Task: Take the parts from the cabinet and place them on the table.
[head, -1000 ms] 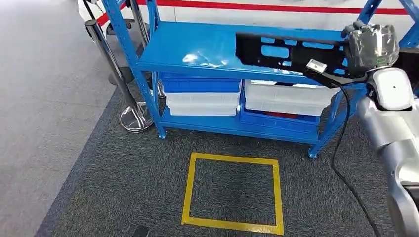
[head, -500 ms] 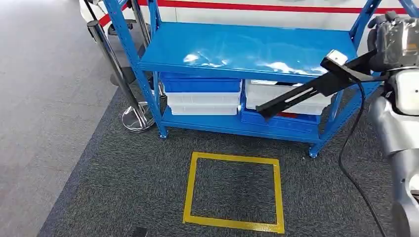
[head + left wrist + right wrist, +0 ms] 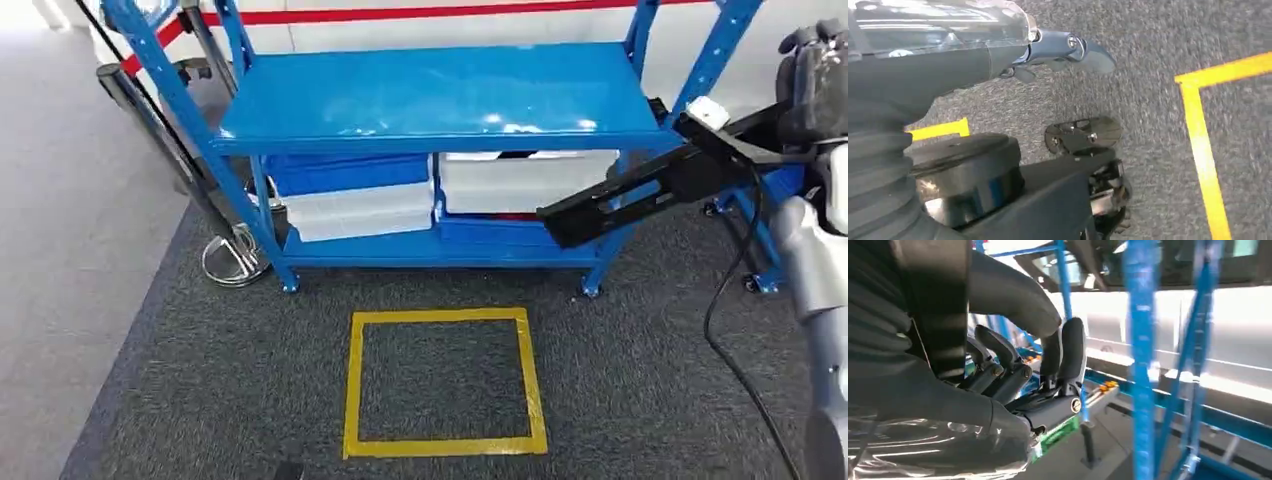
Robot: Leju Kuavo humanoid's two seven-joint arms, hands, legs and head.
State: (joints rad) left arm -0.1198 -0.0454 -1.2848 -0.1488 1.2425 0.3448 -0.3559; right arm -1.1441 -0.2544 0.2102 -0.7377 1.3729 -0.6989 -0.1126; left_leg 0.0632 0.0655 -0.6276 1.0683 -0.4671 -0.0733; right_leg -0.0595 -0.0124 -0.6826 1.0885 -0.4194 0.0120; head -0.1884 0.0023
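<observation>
A long black plastic part (image 3: 640, 195) with a white tag near its upper end slants down to the left in front of the blue cabinet's (image 3: 430, 85) right front post. My right hand (image 3: 815, 80), wrapped in clear film, grips the part's upper end at the far right. In the right wrist view its dark fingers (image 3: 998, 360) curl around the black part (image 3: 938, 295). The cabinet's top shelf is bare and glossy. My left hand (image 3: 1068, 47) hangs over the carpet with nothing in it, one finger stretched out.
Blue and white bins (image 3: 350, 190) fill the cabinet's lower shelf. A yellow tape square (image 3: 350, 380) marks the dark carpet in front. A chrome stanchion base (image 3: 235, 262) stands at the left. A black cable (image 3: 730, 300) hangs by my right arm. More blue racking (image 3: 1140, 355) stands beyond the hand.
The black part has come off the top shelf and swung down into a slant at the cabinet's right front. The whole view has shifted, so the camera has moved.
</observation>
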